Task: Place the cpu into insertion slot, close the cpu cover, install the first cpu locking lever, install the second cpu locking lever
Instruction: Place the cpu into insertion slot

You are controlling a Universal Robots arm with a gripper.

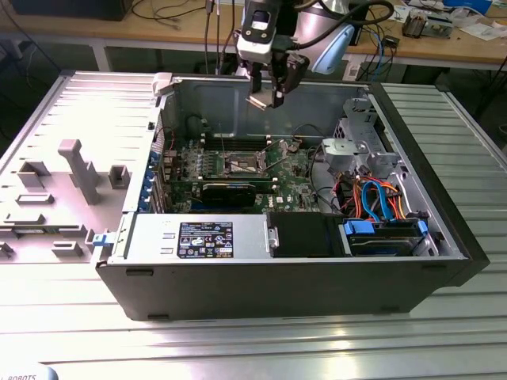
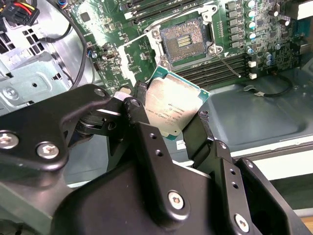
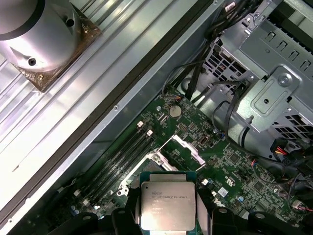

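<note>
My gripper (image 1: 265,96) hangs above the open computer case, shut on the cpu (image 1: 258,102). The cpu (image 2: 173,110) is a flat square chip with a silver-grey top, pinched at two opposite edges by the black fingers (image 2: 139,98). It is tilted and held clear of the board. Below it lies the insertion slot (image 2: 185,41), a square socket with a dark centre on the green board, with nothing in it. In the first wrist view the cpu (image 3: 166,205) hides part of the socket, and the cpu cover (image 3: 187,148) stands swung open beside it. A thin lever rod (image 2: 227,63) sticks out from the socket's corner.
Memory slots (image 2: 220,66) run beside the socket. A black expansion card (image 1: 230,191) lies across the board. A metal drive cage (image 1: 360,150) with orange and blue cables stands at the exterior view's right. The case walls (image 1: 206,99) ring the board. A grey fixture tray (image 1: 55,190) lies outside.
</note>
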